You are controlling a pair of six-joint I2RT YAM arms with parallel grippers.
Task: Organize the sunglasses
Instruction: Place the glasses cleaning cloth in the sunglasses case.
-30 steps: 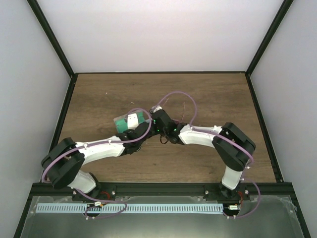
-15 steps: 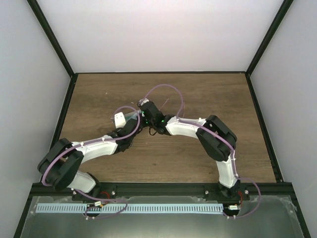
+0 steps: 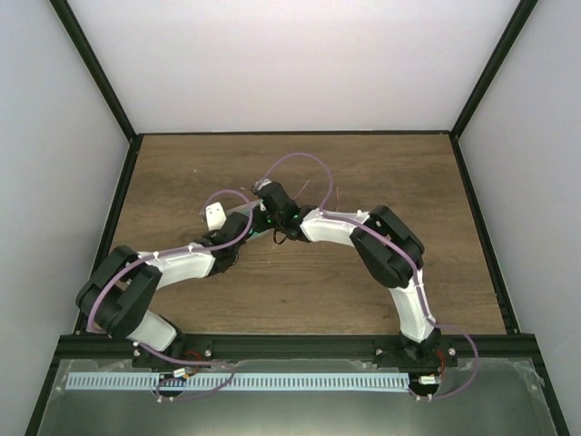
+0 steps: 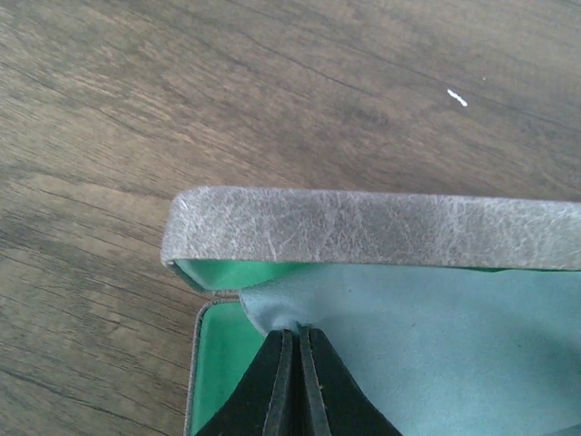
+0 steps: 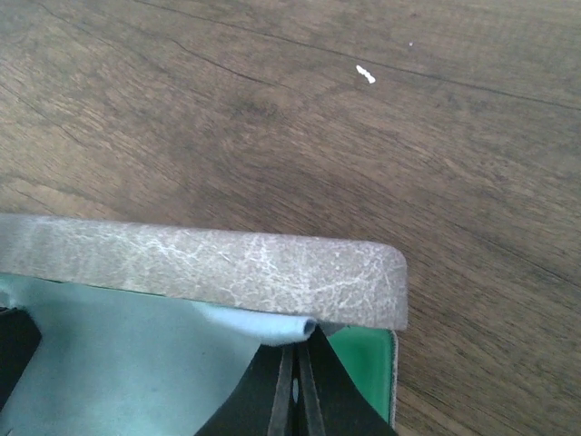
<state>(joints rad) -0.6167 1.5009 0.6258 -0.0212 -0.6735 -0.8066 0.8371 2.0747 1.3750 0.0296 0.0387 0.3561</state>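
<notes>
Jaws came first in both wrist views: the left jaws were pinched tight on a corner of the light blue cloth [image 4: 436, 354], the right jaws likewise on its other corner. That cloth lay over the green lining [image 4: 218, 350] of the grey case [image 4: 363, 227], whose lid hung just beyond. As for the sunglasses, I could not make them out, perhaps hidden beneath the cloth. Farther off ran the wooden bench [image 5: 272, 109].
</notes>
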